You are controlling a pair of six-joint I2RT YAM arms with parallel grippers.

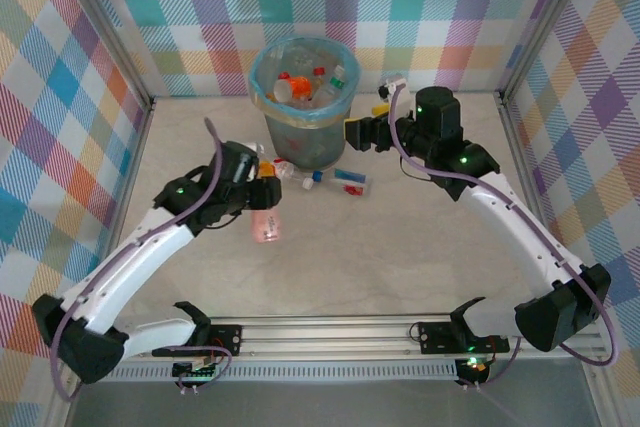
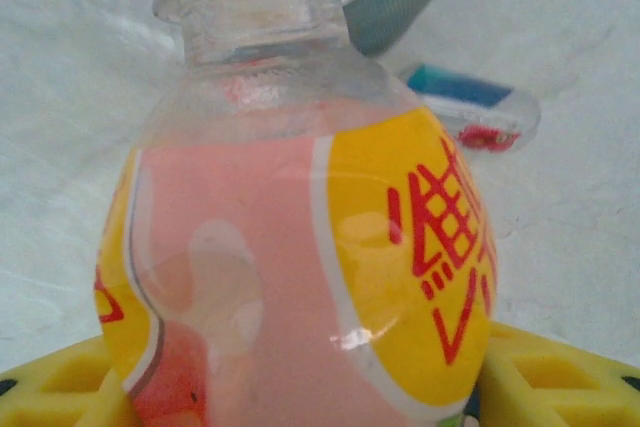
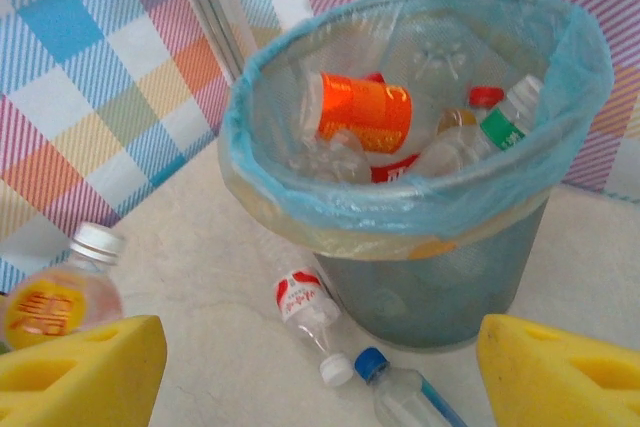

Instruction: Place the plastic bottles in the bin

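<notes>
The bin (image 1: 262, 95) is a see-through grey plastic tub with a blue liner and stands at the back centre. It holds several plastic bottles, among them an orange one (image 3: 365, 112). My left gripper (image 1: 265, 195) is shut on a pink bottle (image 1: 266, 225) with a yellow label, in front of the bin. In the left wrist view that bottle (image 2: 300, 277) sits between the yellow fingers (image 2: 60, 382). My right gripper (image 1: 352, 133) hangs open to the right of the bin, its jaws bare. In front of the bin (image 3: 440, 277) lie a red-label bottle (image 3: 305, 302) and a blue-cap bottle (image 3: 400, 397).
On the table the red-label bottle (image 1: 288, 171) and blue-label bottle (image 1: 350, 182) lie between the two arms. Checked walls close in the back and both sides.
</notes>
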